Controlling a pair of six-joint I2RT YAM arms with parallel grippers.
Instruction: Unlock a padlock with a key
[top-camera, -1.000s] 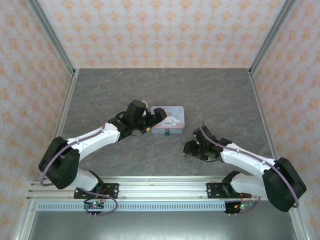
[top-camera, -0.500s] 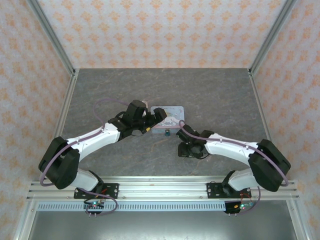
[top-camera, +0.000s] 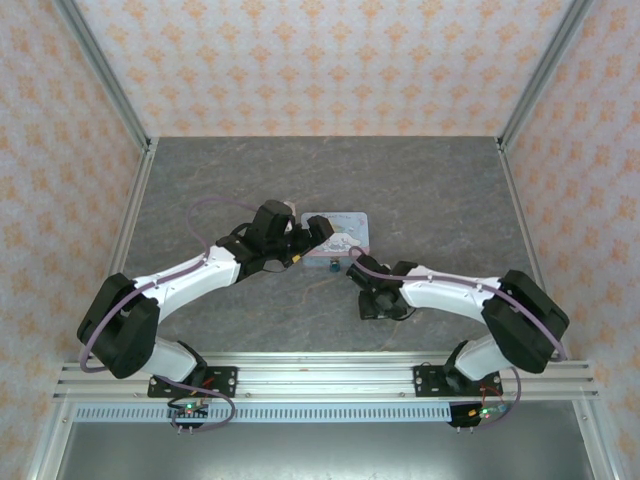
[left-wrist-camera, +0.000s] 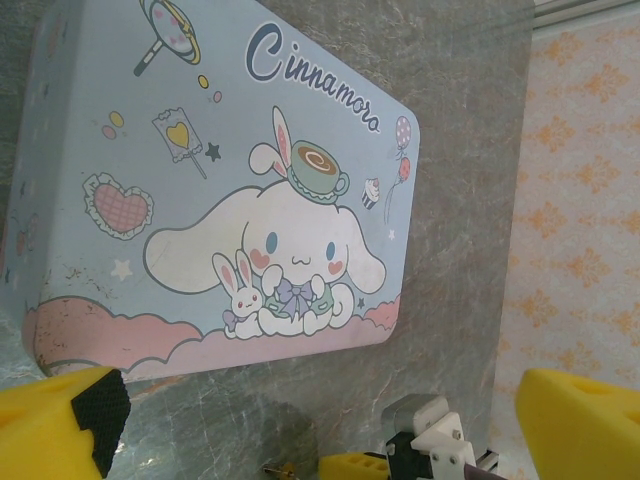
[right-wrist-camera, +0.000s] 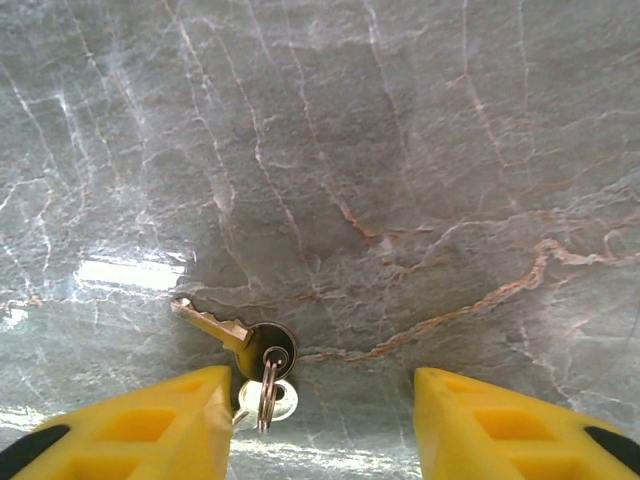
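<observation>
A slim brass key (right-wrist-camera: 214, 324) lies flat on the grey stone table, joined by a small ring (right-wrist-camera: 267, 385) to a second pale key (right-wrist-camera: 270, 400). My right gripper (right-wrist-camera: 320, 430) hovers low over it, open, with the keys just inside its left yellow finger (right-wrist-camera: 140, 430). In the top view this gripper (top-camera: 358, 275) is beside the tiny teal padlock (top-camera: 333, 266), which sits in front of the cartoon tin (top-camera: 342, 230). My left gripper (top-camera: 318, 230) stands open over the tin's left end, with the tin (left-wrist-camera: 220, 190) below and beyond its yellow fingers (left-wrist-camera: 60, 420).
The right gripper's yellow finger and white mount (left-wrist-camera: 430, 440) show at the bottom of the left wrist view, close to the tin's pink edge. Patterned walls and metal rails (top-camera: 130, 210) enclose the table. Bare stone surface (top-camera: 440, 190) lies beyond and right of the tin.
My right gripper has turned almost in place, just in front of the tin and beside the padlock. The left arm and the tin have stayed put.
</observation>
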